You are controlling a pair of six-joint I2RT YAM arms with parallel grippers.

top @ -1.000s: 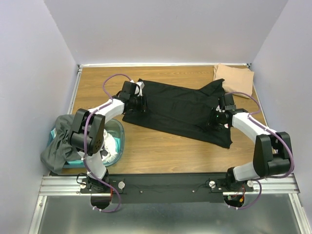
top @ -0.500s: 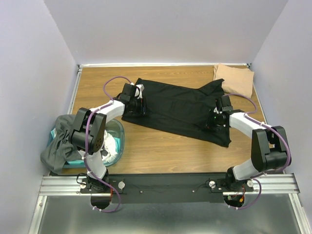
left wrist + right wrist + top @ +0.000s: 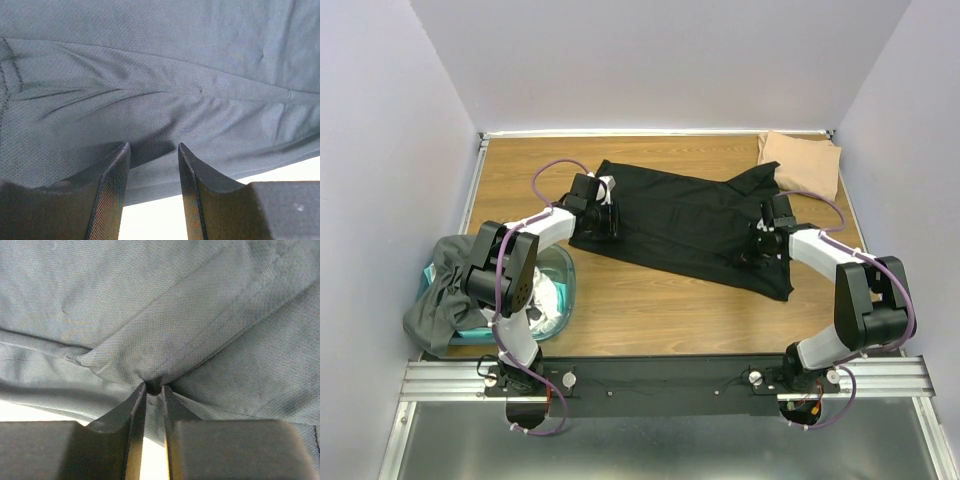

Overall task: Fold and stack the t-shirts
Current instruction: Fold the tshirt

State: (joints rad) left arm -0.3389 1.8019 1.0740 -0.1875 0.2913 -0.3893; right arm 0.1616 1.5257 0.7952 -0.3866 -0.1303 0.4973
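A black t-shirt [image 3: 680,222] lies spread across the middle of the table. My left gripper [image 3: 610,218] sits at its left edge. In the left wrist view that gripper [image 3: 154,147] is open, and the black shirt's edge [image 3: 160,75] lies loose between its fingertips. My right gripper [image 3: 752,247] is on the shirt's right side. In the right wrist view it [image 3: 153,387] is shut on a puckered fold of the black cloth [image 3: 165,340]. A folded tan t-shirt [image 3: 801,160] lies at the back right corner.
A teal tub [image 3: 560,285] stands at the near left with white cloth inside. A dark grey shirt [image 3: 445,295] hangs over its left rim. Purple walls close in the table on both sides and at the back.
The right jaws have narrowed and pinched a fold of the black shirt, and the right wrist has edged slightly left. The left gripper has stayed open in nearly the same place.
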